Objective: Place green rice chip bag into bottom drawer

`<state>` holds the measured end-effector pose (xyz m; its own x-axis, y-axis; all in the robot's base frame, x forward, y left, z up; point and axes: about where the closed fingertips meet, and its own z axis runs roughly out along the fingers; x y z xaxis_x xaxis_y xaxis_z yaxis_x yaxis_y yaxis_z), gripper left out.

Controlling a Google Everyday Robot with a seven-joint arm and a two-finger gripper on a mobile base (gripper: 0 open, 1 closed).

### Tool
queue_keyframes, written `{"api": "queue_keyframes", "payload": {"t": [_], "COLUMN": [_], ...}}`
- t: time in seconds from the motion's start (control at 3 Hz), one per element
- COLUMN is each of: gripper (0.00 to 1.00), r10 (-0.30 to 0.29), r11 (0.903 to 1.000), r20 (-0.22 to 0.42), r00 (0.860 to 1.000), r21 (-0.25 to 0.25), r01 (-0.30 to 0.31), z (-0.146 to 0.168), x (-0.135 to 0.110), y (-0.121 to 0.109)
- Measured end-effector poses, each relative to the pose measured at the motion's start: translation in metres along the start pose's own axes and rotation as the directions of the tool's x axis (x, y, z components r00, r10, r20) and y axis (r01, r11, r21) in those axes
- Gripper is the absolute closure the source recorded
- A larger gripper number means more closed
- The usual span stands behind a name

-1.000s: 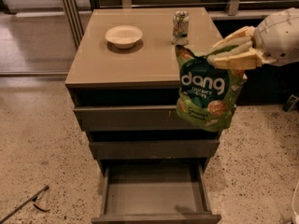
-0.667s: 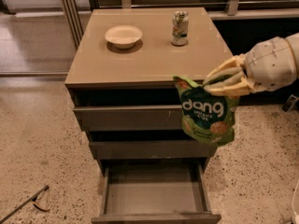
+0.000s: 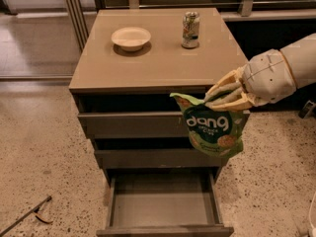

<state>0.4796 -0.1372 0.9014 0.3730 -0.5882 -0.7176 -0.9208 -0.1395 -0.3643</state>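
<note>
The green rice chip bag (image 3: 213, 127) hangs in the air in front of the cabinet's right side, level with the two upper drawers. My gripper (image 3: 216, 97) comes in from the right and is shut on the bag's top edge. The bottom drawer (image 3: 163, 201) is pulled open below, its grey inside bare. The bag hangs above the drawer's right rear corner.
A white bowl (image 3: 131, 37) and a green-and-white drink can (image 3: 190, 29) stand on the cabinet top (image 3: 153, 63). Two shallower drawers (image 3: 133, 125) sit above the open one. A thin tool (image 3: 27, 215) lies on the speckled floor at lower left.
My gripper has moved down and a little forward with the bag, from level with the cabinet top's edge to in front of the upper drawers.
</note>
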Motion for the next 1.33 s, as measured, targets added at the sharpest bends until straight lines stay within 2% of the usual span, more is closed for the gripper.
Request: {"api": "queue_keyframes", "payload": {"t": [0.33, 0.67, 1.0, 1.33], "gripper": [1.00, 1.00, 1.00, 1.00], "r10": [-0.079, -0.111, -0.040, -0.031], "r11": [0.9969, 0.9936, 0.9992, 0.9995], "r20": [-0.040, -0.011, 0.066, 0.081], "r00": [0.996, 0.994, 0.997, 0.996], "r21": [0.001, 0.015, 0.004, 0.001], "r01": [0.079, 0.112, 0.039, 0.031], "z": [0.020, 0.058, 0.095, 0.099], "x": [0.035, 0.085, 0.136, 0.140], "y": [0.018, 0.057, 0.098, 0.100]}}
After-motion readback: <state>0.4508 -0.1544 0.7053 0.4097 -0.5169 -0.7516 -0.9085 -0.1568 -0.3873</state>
